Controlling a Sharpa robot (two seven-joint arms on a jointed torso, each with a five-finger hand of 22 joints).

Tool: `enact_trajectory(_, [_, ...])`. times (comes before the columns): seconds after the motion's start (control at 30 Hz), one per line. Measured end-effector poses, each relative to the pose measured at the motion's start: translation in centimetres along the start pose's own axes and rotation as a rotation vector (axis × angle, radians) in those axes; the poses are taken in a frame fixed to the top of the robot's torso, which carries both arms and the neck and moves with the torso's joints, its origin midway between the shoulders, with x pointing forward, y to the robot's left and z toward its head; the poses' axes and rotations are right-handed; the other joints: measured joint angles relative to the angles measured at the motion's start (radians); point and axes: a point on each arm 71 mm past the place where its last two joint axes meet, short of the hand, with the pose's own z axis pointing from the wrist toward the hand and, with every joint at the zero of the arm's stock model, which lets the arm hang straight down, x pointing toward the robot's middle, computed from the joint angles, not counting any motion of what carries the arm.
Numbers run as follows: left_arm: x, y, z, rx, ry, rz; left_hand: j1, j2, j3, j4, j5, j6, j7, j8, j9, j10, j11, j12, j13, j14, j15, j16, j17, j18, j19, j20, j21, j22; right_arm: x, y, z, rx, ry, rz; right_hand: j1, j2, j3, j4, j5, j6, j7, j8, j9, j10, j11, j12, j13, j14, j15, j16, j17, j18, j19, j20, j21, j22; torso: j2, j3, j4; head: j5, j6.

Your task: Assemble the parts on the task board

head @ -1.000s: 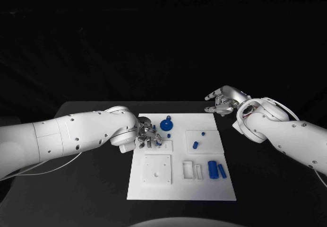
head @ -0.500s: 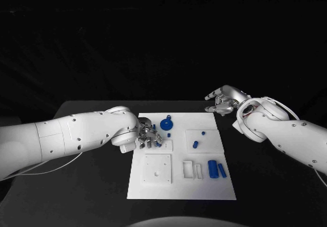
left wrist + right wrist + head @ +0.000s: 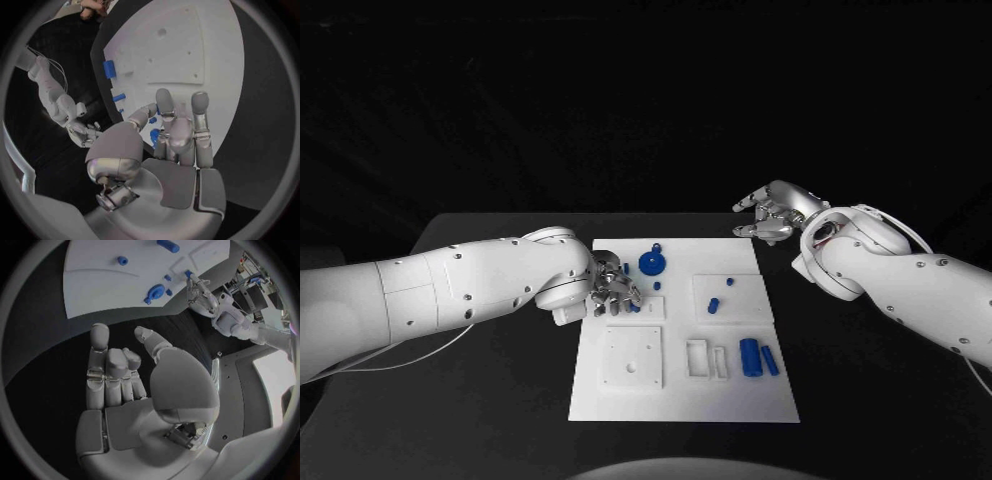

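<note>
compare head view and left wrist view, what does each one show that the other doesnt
Head view alone: the whole of the round blue part at the board's far end.
Left wrist view alone: the left hand's palm side, fingers curled over a small blue part; whether they grip it is unclear.
Both: the task board, the left hand over it, and the right hand, off the board.

Head view: both arms in, board centred on the surface (image 3: 473,420).
I see the left robot hand (image 3: 615,290) over the task board (image 3: 687,395) at its left edge, fingers curled beside small blue parts (image 3: 653,264); the right robot hand (image 3: 769,212) hangs beyond the board's far right corner, holding nothing I can make out.
</note>
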Motion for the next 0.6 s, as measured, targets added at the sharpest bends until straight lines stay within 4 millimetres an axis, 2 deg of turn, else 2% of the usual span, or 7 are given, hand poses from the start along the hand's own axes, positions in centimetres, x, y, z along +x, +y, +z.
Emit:
enact_trajectory(0.17, [0.01, -0.04, 0.01, 0.001, -0.002, 0.004, 0.004, -0.003, 0.002, -0.002, -0.018, 0.0, 0.0, 0.0, 0.0, 0.0, 0.0, 0.0, -0.001, 0.0, 0.0, 0.0, -0.002, 0.0, 0.0, 0.0, -0.006, 0.006, 0.02, -0.01, 0.01, 0.0, 0.001, 0.0, -0.001, -0.001, 0.002, 0.001, 0.0, 0.002, -0.001, 0.0, 0.0, 0.0, 0.0, 0.0, 0.0, 0.0, 0.0, 0.0, 0.0, 0.0, 0.0, 0.0, 0.0, 0.0, 0.0, 0.0, 0.0, 0.0, 0.0])
enact_trajectory(0.6, [0.16, -0.12, -0.05, 0.007, -0.01, 0.018, 0.01, -0.008, 0.005, 0.0, -0.026, 0.002, -0.001, 0.0, -0.006, 0.002, 0.002, 0.0, -0.005, 0.002, 0.002, -0.007, -0.012, 0.0, 0.004, 0.004, -0.021, 0.02, 0.11, -0.04, 0.03, 0.002, 0.005, -0.001, -0.005, -0.005, 0.006, 0.0, 0.0, 0.002, -0.001, 0.0, 0.0, -0.002, -0.002, 0.0, 0.0, 0.0, 0.0, 0.0, 0.0, -0.005, 0.0, 0.0, 0.0, 0.002, 0.0, 0.0003, -0.0002, 0.0, -0.001])
